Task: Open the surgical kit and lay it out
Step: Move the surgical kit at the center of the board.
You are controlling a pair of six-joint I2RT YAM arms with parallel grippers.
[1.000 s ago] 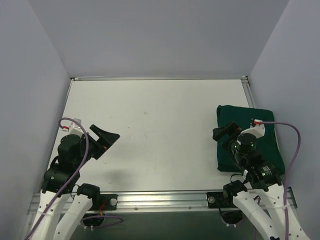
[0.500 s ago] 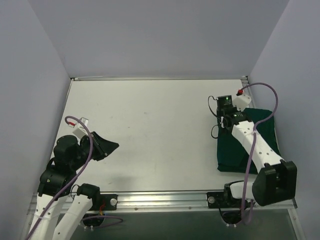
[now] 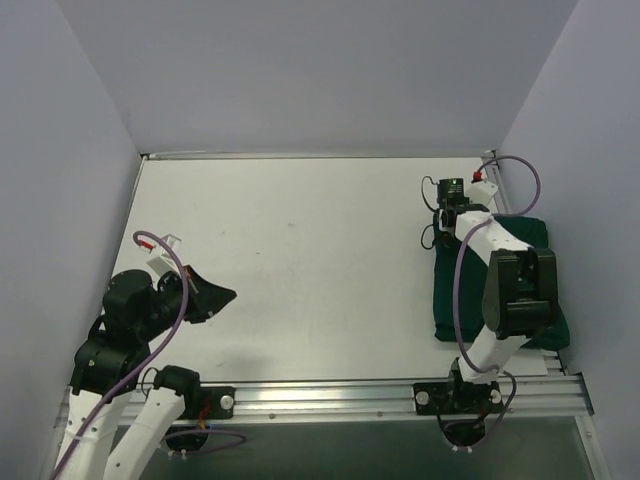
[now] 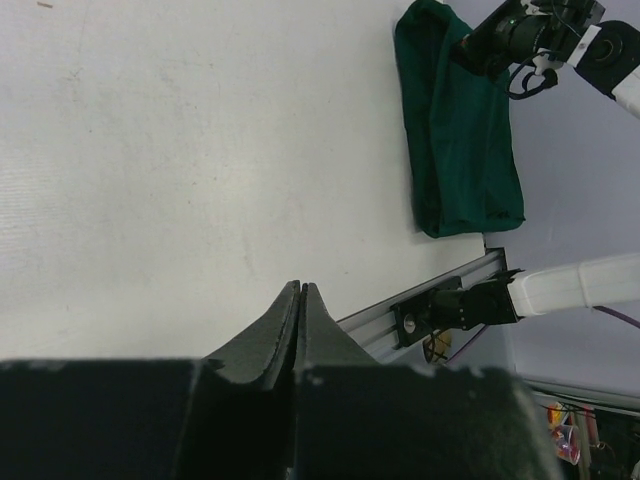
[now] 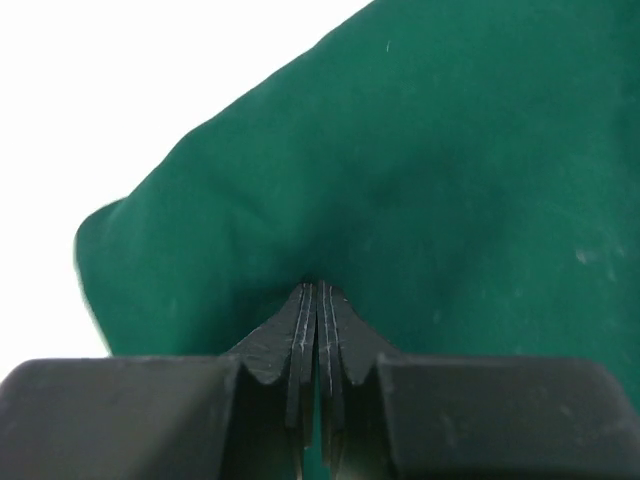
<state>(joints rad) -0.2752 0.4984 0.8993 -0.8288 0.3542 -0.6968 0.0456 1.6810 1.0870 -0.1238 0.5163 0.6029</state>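
Within the last second my right pincer [image 5: 318, 288] has reached the far corner of the dark green cloth-wrapped surgical kit [image 3: 448, 300] and closed, apparently nipping a pucker of cloth. The kit lies unopened by the white worktop's [image 3: 300, 240] right edge. My left pincer [image 4: 300, 290] has shut empty. There is ample open room leftward, but the right wall [image 3: 590, 150] is close.

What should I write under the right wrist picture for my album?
The right claw, shut tight, pinches a pucker of the green cloth near its corner.
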